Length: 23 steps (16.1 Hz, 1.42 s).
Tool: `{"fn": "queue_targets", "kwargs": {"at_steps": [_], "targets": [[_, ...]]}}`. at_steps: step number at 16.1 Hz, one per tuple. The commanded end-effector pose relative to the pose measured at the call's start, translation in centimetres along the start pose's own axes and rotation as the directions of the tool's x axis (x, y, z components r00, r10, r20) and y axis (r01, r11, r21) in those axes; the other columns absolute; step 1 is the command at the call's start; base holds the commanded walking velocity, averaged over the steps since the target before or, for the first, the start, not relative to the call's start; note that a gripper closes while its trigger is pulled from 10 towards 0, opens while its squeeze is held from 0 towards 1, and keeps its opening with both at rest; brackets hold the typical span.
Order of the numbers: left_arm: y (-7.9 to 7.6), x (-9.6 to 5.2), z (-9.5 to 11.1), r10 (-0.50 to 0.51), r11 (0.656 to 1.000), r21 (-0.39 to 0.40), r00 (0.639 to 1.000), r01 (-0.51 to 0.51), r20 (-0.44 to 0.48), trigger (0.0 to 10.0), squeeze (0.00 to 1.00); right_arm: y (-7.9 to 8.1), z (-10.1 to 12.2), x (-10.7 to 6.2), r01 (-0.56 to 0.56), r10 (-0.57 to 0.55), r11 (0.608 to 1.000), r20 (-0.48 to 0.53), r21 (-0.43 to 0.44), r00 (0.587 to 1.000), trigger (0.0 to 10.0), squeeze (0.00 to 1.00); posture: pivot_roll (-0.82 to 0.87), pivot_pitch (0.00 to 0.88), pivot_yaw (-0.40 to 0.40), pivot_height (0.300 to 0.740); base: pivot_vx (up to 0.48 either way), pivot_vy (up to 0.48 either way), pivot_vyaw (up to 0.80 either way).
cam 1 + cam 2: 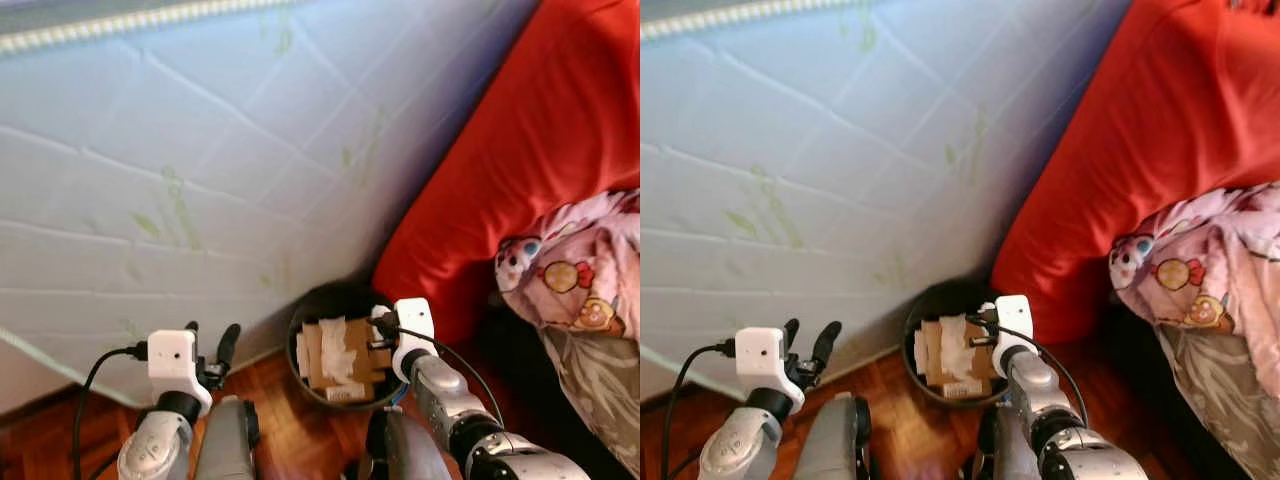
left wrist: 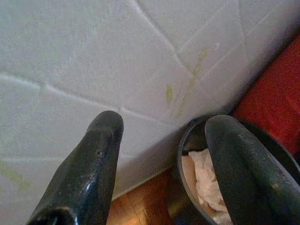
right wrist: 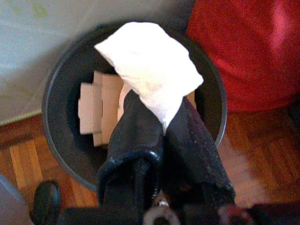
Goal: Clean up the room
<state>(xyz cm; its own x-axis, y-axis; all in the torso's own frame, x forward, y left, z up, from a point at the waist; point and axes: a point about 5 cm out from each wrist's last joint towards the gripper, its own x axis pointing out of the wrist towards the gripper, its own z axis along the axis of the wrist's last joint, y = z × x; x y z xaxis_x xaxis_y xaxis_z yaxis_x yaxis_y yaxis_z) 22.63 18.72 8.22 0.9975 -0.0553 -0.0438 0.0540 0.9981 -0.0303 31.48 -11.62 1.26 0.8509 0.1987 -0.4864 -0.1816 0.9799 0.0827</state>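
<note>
A round black bin [image 1: 296,335] stands on the wooden floor, in the corner between a white quilted surface and a red cushion. Flat cardboard pieces [image 1: 322,372] and crumpled white paper lie inside it. My right gripper [image 3: 161,124] hangs just above the bin's opening [image 3: 56,93], shut on a white tissue [image 3: 150,65] that sticks out past the fingertips. In the left eye view, that gripper [image 1: 380,325] sits at the bin's right rim. To the left of the bin, my left gripper [image 1: 210,340] is open and holds nothing, its fingers [image 2: 101,150] pointing at the quilted surface.
The white quilted surface [image 1: 200,150] with faint green marks fills the left and back. A large red cushion [image 1: 520,150] rises on the right, with a pink cartoon-print blanket [image 1: 580,270] draped below it. Parquet floor [image 1: 280,410] shows in front of the bin.
</note>
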Motion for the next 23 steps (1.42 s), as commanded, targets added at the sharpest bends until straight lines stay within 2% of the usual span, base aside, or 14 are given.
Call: {"fn": "queue_targets", "kwargs": {"at_steps": [1,4,8,9,10,15,23], "targets": [[-0.5,-1.0,-0.2,0.007,1.000,-0.020,1.000,-0.008,-0.022,10.0,0.00,0.1,-0.4,0.0,0.000,0.000,1.000,-0.025,0.002,1.000,10.0,0.00,0.21,0.333,-0.132,0.611,0.000,0.000,0.00],[-1.1,-2.9,-0.6,0.031,0.999,-0.040,0.998,-0.033,-0.060,10.0,0.00,0.6,-0.8,0.0,-0.017,0.016,1.000,-0.043,-0.017,0.999,10.0,0.00,0.23,0.398,-0.151,0.611,0.000,0.000,0.00],[-1.7,-4.9,-0.4,0.053,0.997,-0.055,0.994,-0.059,-0.098,10.0,0.00,1.2,-0.7,0.1,-0.045,0.044,0.999,-0.045,-0.024,0.998,10.0,0.00,0.24,0.450,-0.165,0.611,0.000,0.000,0.00],[-1.7,-5.1,-0.4,0.059,0.996,-0.057,0.993,-0.065,-0.104,10.0,0.00,1.4,-0.5,0.1,-0.053,0.052,0.998,-0.039,-0.020,0.998,10.0,0.41,0.24,0.454,-0.166,0.611,0.000,0.000,0.00],[-1.8,-5.5,-0.4,0.065,0.996,-0.059,0.992,-0.072,-0.112,10.0,0.00,1.6,0.0,0.2,-0.062,0.062,0.998,-0.015,-0.015,0.998,10.0,1.00,0.24,0.462,-0.170,0.611,0.000,0.000,0.00],[-2.1,-5.6,-0.3,0.075,0.994,-0.065,0.989,-0.083,-0.125,10.0,0.00,1.7,1.8,0.6,-0.070,0.070,0.998,0.046,-0.003,0.996,10.0,1.00,0.24,0.463,-0.174,0.611,0.000,0.000,0.00],[-2.0,-5.3,-0.2,0.072,0.995,-0.063,0.989,-0.080,-0.128,10.0,0.00,1.4,1.1,0.3,-0.066,0.066,0.998,0.036,-0.005,0.997,10.0,1.00,0.23,0.452,-0.165,0.611,0.000,0.000,0.00]]}}
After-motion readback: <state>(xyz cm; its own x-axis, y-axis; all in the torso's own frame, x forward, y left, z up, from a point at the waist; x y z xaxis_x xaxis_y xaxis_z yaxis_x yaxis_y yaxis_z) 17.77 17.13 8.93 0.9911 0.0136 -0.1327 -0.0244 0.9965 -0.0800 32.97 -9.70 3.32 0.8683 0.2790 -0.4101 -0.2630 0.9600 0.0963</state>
